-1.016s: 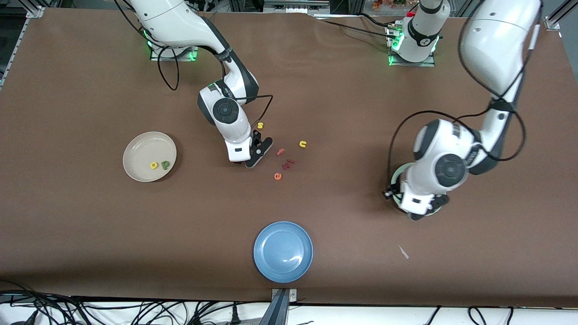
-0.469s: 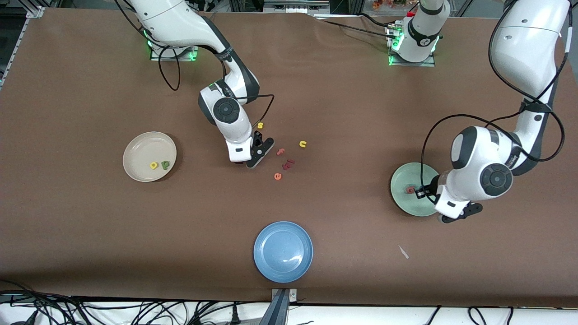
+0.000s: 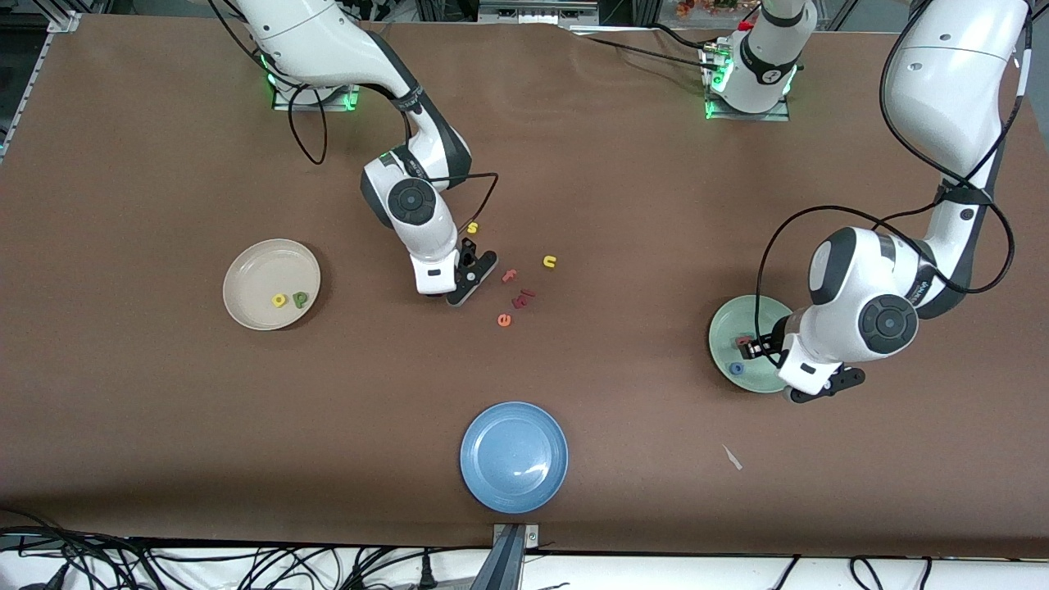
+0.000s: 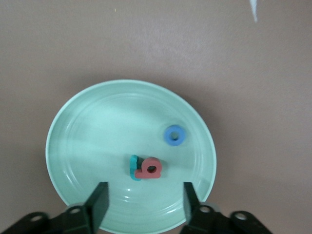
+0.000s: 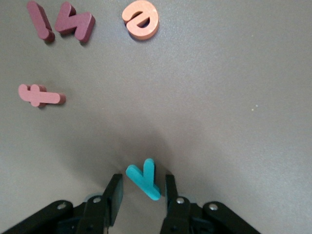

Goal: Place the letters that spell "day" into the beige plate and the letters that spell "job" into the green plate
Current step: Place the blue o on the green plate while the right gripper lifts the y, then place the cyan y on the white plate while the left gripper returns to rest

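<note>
The green plate point(image 4: 87, 126) holds the blue o point(image 4: 174, 135), the pink-red b point(image 4: 150, 168) and the teal j point(image 4: 133, 168), which touches the b. My left gripper point(image 4: 144, 204) hangs open just above the plate's rim with nothing between its fingers. In the front view the plate point(image 3: 725, 328) lies toward the left arm's end. My right gripper point(image 5: 143, 192) is down at the table, part open around the teal y point(image 5: 144, 179), which lies flat between its fingers. The beige plate point(image 3: 262, 262) holds the yellow a point(image 3: 279, 301) and the dark green d point(image 3: 301, 299).
Loose letters lie beside the right gripper: pink f point(image 5: 40, 95), orange e point(image 5: 141, 19), dark red pieces point(image 5: 61, 22), yellow s point(image 3: 472, 228) and yellow u point(image 3: 549, 261). A blue plate point(image 3: 514, 456) sits near the front edge. A white scrap point(image 3: 732, 456) lies nearer the camera than the green plate.
My left gripper has opened and the blue o now lies in the green plate; that arm shifted toward its own end. My right gripper's fingers have closed in on the y.
</note>
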Action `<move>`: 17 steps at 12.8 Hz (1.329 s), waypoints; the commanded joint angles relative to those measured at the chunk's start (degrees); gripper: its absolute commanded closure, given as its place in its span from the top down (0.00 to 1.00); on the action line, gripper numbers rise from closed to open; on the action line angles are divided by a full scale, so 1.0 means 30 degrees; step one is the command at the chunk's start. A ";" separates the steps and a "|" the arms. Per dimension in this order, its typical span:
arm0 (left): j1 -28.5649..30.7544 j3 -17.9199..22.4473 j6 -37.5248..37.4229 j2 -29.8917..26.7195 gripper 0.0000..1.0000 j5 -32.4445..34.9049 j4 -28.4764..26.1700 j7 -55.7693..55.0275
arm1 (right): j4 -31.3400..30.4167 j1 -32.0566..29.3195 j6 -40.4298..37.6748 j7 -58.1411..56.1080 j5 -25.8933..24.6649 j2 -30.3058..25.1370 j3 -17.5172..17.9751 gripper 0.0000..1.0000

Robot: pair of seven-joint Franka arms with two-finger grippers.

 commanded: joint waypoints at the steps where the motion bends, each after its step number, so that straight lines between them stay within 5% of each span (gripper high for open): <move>1: -0.0124 -0.0195 -0.0203 -0.0463 1.00 0.0666 0.0972 -0.0016 | 0.0336 0.0052 0.0157 0.0246 0.0105 0.0351 0.0066 0.35; 6: 0.0197 -0.0050 -0.0203 -0.1516 1.00 0.0724 0.1650 0.1092 | 0.0336 0.0052 0.0157 0.0715 0.0105 0.0351 0.0066 0.01; 11: 0.0023 -0.0195 -0.2772 -0.5054 1.00 0.0637 0.1650 0.4461 | 0.2354 -0.0240 -0.3699 0.0978 0.1944 -0.0554 -0.0458 0.00; 17: 0.0169 -0.1368 -0.9894 -0.7199 1.00 0.0139 0.4546 0.7335 | 0.0930 -0.0241 -0.7314 0.0892 0.2361 -0.3159 -0.4761 0.00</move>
